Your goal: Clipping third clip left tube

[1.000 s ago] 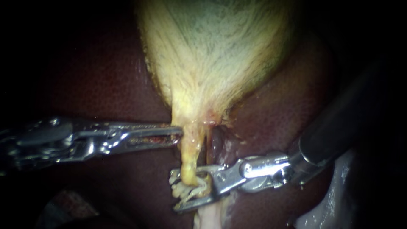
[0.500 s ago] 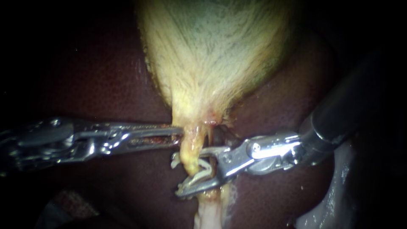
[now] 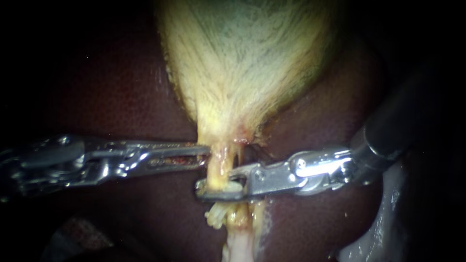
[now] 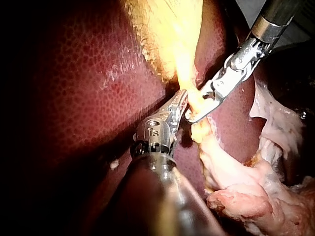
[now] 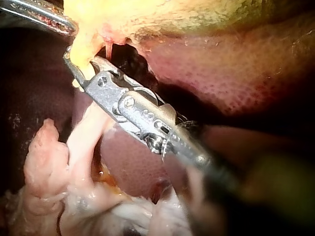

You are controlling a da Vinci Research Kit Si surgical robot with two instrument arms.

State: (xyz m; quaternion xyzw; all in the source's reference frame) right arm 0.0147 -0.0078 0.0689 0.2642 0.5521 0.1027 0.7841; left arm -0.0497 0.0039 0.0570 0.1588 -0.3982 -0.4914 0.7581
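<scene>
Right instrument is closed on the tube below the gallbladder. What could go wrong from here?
The right instrument, jaws shut on the tube, sits just above the clips; a new clip may crowd or overlap them. A thinner strand runs right beside the tube and might get caught in the same bite. The left instrument lies against the tissue just above, so any pull could strain or tear the short stretch of tube between them.

We record our left instrument (image 3: 206,155): bright steel, hinged, pinned, red-stained slot. Our right instrument (image 3: 216,187): steel links, round pins, dark tubular body.
</scene>
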